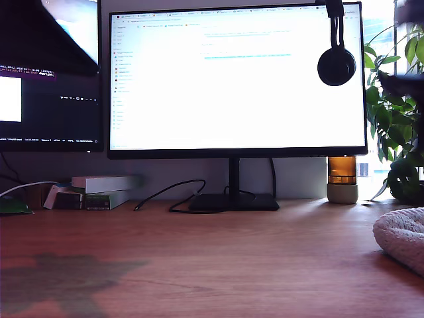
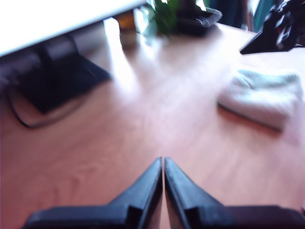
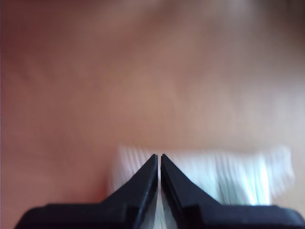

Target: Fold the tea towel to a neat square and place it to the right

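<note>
The tea towel (image 1: 403, 237) lies folded in a compact bundle on the desk (image 1: 218, 258) at the exterior view's right edge. My first gripper (image 2: 163, 164) has its jaws closed on nothing, above bare wood, well apart from the towel. My second gripper (image 3: 158, 161) is also closed, over the towel's edge; whether it pinches cloth cannot be told. Judgement: folding and placing appear complete; next calls for withdrawal. No containers in play.
</note>
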`<state>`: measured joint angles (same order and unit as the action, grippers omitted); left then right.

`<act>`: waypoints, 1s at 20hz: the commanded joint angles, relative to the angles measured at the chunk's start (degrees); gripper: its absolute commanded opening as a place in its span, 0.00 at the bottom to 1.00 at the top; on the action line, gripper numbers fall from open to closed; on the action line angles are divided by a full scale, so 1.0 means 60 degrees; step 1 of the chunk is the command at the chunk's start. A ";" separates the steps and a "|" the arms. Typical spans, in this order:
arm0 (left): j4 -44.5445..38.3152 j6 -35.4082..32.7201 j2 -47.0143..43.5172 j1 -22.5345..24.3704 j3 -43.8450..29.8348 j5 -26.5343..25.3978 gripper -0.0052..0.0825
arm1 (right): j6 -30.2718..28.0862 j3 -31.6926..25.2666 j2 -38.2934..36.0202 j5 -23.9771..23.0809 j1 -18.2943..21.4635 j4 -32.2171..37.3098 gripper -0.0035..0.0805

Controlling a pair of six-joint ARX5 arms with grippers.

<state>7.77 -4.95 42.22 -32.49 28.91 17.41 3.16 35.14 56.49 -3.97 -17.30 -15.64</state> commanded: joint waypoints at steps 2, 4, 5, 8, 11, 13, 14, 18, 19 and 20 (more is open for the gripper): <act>-0.0291 0.0000 0.0029 0.0572 -0.0080 -0.0178 0.03 | -0.0514 0.0000 0.0117 0.0943 0.0809 0.1173 0.03; -0.0350 0.0004 0.0022 0.1180 -0.0084 -0.0200 0.03 | -0.0539 -0.0004 0.0117 0.1351 0.1639 0.1246 0.03; -0.0379 0.0000 0.0025 0.1512 -0.0084 -0.0240 0.03 | -0.0583 -0.0011 0.0113 0.1599 0.2149 0.1235 0.03; -0.0597 0.0018 0.0015 0.2652 -0.0084 -0.0219 0.03 | -0.0790 -0.0040 0.0091 0.3271 0.3843 0.1075 0.03; -0.0925 0.0291 0.0015 0.3552 -0.0204 -0.0208 0.03 | -0.1078 -0.0120 -0.0069 0.4076 0.4364 0.0947 0.03; -0.1428 0.0696 -0.0011 0.3920 -0.0474 -0.0197 0.03 | -0.1177 -0.0342 -0.0281 0.3989 0.4368 0.1140 0.03; -0.1712 0.0739 -0.0076 0.3989 -0.0674 -0.0244 0.03 | -0.1089 -0.0495 -0.0430 0.3945 0.4350 0.1322 0.03; -0.2656 0.1293 -0.0127 0.4022 -0.1625 -0.1337 0.03 | -0.0499 -0.1490 -0.1319 0.2412 0.4248 0.2382 0.03; -0.2823 0.1293 -0.0131 0.4022 -0.1865 -0.1614 0.03 | -0.0495 -0.1832 -0.1559 0.2044 0.4244 0.2794 0.03; -0.3067 0.1293 -0.0171 0.4022 -0.2116 -0.1759 0.03 | -0.0492 -0.2142 -0.1792 0.1974 0.4244 0.3191 0.03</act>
<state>-9.19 2.68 41.36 -8.47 17.54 7.33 -0.05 24.14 46.44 8.29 8.51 1.85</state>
